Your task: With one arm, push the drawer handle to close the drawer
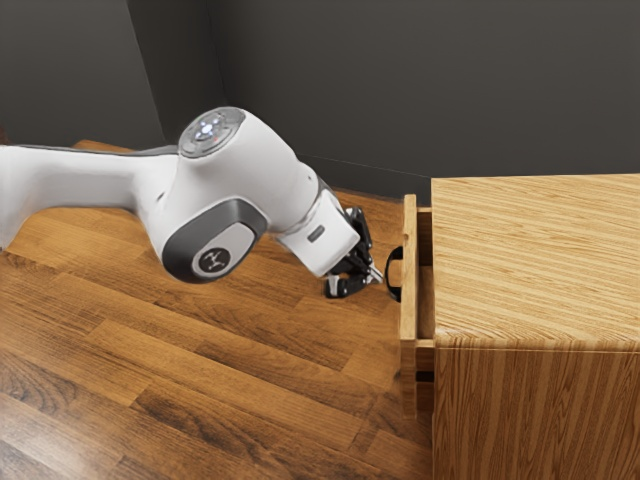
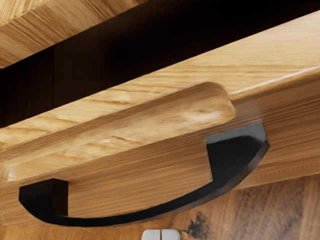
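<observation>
Fingers (image 2: 151,235) pressed together near black handle (image 2: 150,212); contact unclear. Drawer (image 1: 409,310) stands partly out of cabinet (image 1: 530,260); closing push remains to be done.

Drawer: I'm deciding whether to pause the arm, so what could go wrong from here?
The shut gripper, near the handle, might slide off its curved bar or slip into the gap behind it and catch. The drawer stands open, so too short a push may not close it.
</observation>
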